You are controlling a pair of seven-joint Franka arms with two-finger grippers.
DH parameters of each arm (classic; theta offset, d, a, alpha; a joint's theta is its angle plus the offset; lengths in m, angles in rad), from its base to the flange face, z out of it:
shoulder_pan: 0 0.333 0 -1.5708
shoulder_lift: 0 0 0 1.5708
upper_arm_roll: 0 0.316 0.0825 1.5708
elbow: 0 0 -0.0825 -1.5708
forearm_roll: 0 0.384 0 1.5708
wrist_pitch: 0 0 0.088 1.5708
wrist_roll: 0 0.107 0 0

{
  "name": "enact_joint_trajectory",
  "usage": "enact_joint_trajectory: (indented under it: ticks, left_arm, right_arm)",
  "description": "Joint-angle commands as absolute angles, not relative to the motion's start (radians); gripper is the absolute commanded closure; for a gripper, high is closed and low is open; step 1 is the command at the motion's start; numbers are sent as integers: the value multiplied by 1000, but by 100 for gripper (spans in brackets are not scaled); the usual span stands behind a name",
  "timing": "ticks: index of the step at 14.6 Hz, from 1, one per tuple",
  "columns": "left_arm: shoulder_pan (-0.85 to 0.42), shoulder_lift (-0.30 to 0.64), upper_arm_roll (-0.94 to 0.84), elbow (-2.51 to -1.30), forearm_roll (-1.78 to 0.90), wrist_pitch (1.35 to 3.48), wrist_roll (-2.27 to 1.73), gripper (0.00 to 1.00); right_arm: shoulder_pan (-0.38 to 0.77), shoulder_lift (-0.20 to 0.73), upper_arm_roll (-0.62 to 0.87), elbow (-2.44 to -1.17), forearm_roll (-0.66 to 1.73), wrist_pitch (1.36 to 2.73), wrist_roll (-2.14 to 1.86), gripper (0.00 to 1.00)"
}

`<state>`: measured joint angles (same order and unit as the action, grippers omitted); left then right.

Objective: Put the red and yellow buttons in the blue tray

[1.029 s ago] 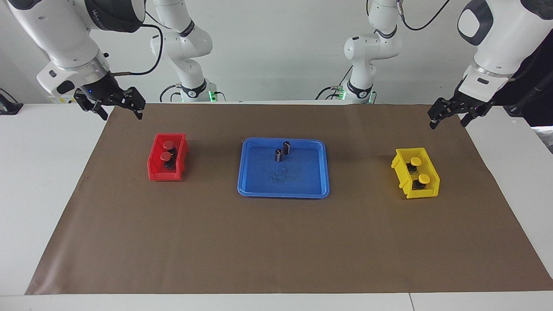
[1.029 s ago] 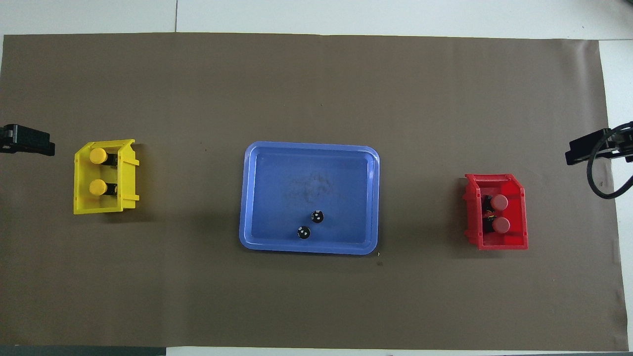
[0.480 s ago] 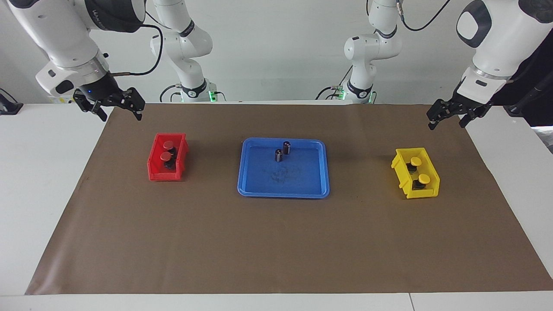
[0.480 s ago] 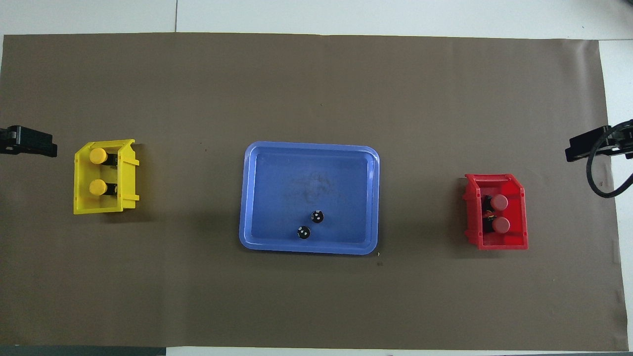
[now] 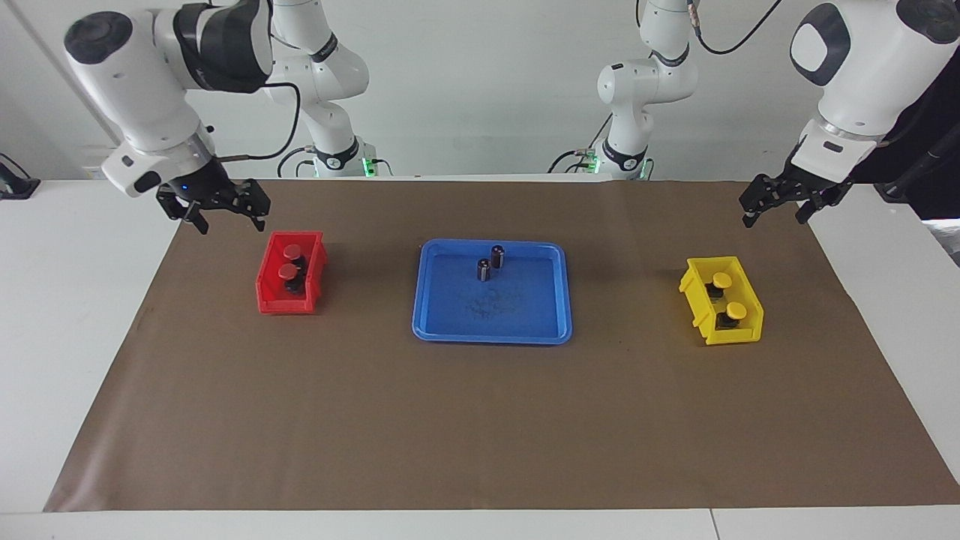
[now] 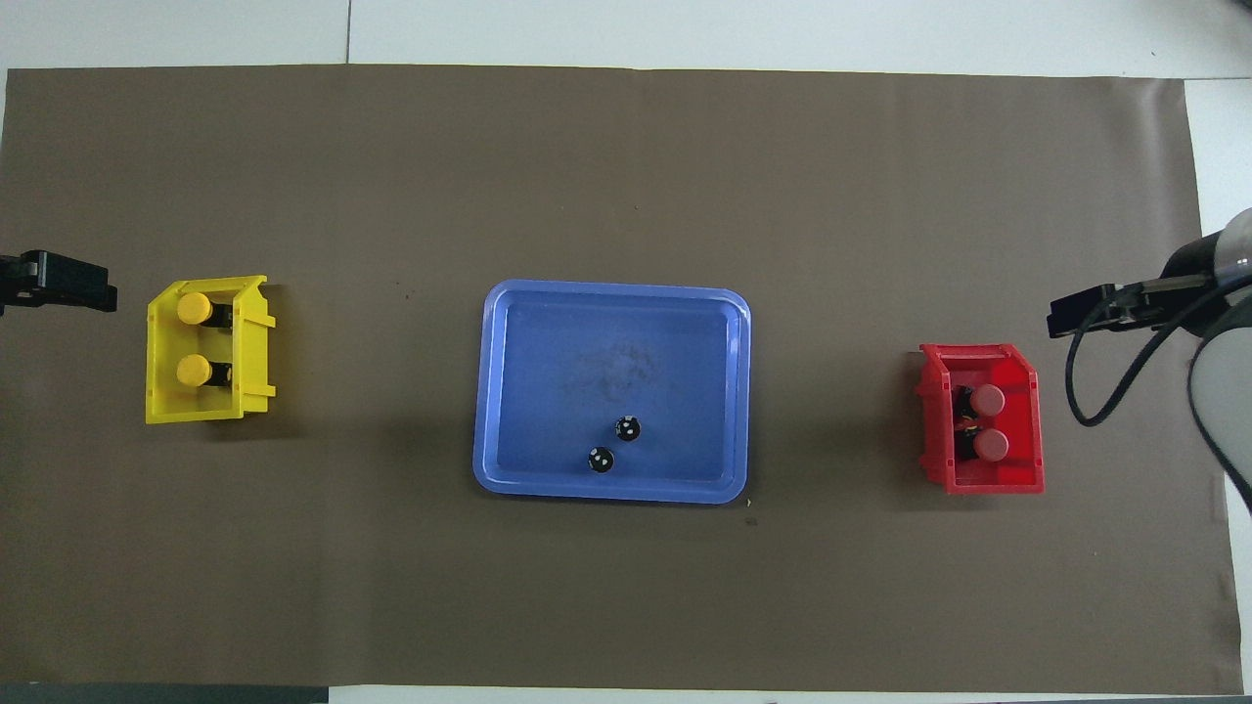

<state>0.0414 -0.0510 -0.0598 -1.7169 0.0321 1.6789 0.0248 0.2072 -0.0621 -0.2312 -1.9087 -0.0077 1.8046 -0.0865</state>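
The right end effector [image 5: 223, 208] hangs in the air with its fingers spread and nothing between them, over the brown mat close to the right arm's end of the tabletop and just by the red bin [image 5: 291, 273]. That spot reads as a staging point: the two red buttons [image 5: 289, 262] sit in this bin, caps up on black bases, so a spread pair of fingers could drop straight over a cap.

The left end effector [image 5: 777, 202] is likewise released and empty, in the air over the mat near the middle of the tabletop's edge at the left arm's end, close to the yellow bin [image 5: 721, 299]. The two yellow buttons [image 5: 729, 295] stand in that bin, one behind the other.

Each arm seems paired with the bin at its own end, which would spare any reach across.

The blue tray [image 5: 491, 324] lies midway between the bins at the middle of the tabletop, reachable by both arms. It holds only two dark grey cylinders [image 5: 490, 262] at its edge nearest the robots, so most of its floor is free. No button is in it yet.
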Motion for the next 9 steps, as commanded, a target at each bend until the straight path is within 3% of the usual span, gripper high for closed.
enact_joint_trajectory:
  ticks: [1,4,9]
  left_arm:
    - [48,-80,-60,-1753,18,1700,20,0]
    - [49,-98,-58,-1791,18,1718,18,0]
    - [80,-146,-60,-1934,18,1821,23,0]
  right_arm:
    - [219,-61,-229,-2060,41,1974,-66,10]
    - [219,-38,-230,-2147,41,2109,-75,12]
    - [201,-34,-230,-2230,41,2186,-103,18]
